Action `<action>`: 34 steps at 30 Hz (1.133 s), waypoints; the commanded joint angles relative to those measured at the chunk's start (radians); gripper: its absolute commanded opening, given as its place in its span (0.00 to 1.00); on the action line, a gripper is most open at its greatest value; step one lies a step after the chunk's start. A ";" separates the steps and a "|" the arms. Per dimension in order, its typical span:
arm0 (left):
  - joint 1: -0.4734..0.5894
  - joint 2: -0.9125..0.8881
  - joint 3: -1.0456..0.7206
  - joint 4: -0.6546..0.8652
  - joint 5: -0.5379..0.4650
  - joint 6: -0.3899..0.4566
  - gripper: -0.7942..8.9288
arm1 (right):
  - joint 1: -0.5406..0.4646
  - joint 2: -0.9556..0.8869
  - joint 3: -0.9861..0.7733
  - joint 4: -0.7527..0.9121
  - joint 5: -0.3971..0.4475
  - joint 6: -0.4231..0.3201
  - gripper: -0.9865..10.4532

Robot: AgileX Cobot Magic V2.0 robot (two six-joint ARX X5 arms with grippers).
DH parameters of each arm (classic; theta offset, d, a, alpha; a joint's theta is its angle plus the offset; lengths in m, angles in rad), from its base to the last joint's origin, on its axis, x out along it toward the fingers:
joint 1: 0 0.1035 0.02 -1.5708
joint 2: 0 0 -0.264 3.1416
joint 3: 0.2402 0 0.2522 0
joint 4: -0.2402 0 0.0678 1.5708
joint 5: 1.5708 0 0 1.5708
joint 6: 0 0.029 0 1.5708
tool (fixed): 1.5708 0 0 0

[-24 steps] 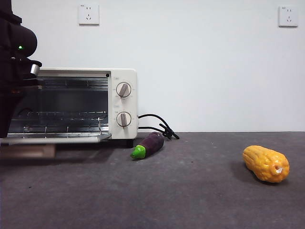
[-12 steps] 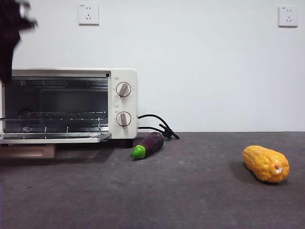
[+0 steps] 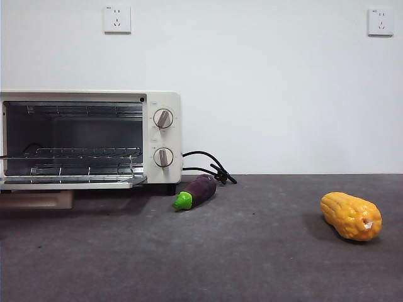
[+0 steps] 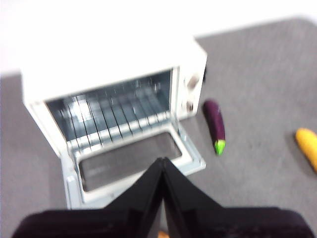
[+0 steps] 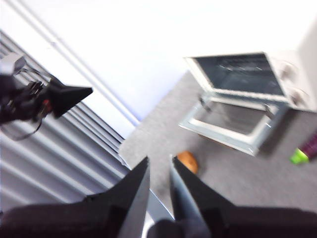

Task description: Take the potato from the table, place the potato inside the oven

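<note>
The oven point(image 3: 91, 139) stands with its door dropped flat and racks bare, while the potato point(image 5: 187, 161) lies on the surface point(image 3: 252, 251) in front of that door, so the pick-up is judged not yet begun; the left tool point(image 4: 162, 168) hangs above the door with jaws pressed together on nothing, the right tool point(image 5: 159, 171) high and slightly parted, also empty. Next, one tool must descend, spread and close on the potato; counted: one oven, one potato, one eggplant point(image 3: 196, 191), one corn cob point(image 3: 351, 216).
</note>
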 commanded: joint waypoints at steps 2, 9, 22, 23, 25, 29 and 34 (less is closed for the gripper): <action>0.002 -0.101 -0.005 0.000 0.001 -0.012 0.08 | 0.202 0.081 0.007 0.141 0.106 0.076 0.16; 0.002 -0.187 0.025 -0.074 -0.002 -0.021 0.08 | 0.511 0.354 0.124 0.215 0.251 0.064 0.25; 0.002 -0.191 0.229 -0.227 -0.108 -0.046 0.08 | 0.723 0.995 0.865 -0.225 0.415 -0.203 0.26; 0.002 -0.191 0.257 -0.227 -0.108 -0.046 0.08 | 0.729 1.033 0.908 -0.232 0.414 -0.201 0.26; 0.002 -0.191 0.312 -0.230 -0.116 -0.046 0.08 | 0.742 1.105 0.985 -0.246 0.416 -0.197 0.26; 0.002 -0.191 0.394 -0.232 -0.131 -0.050 0.08 | 0.772 1.217 1.046 -0.253 0.490 -0.199 0.37; 0.002 -0.191 0.416 -0.232 -0.130 -0.061 0.08 | 0.793 1.328 1.046 -0.255 0.593 -0.255 0.79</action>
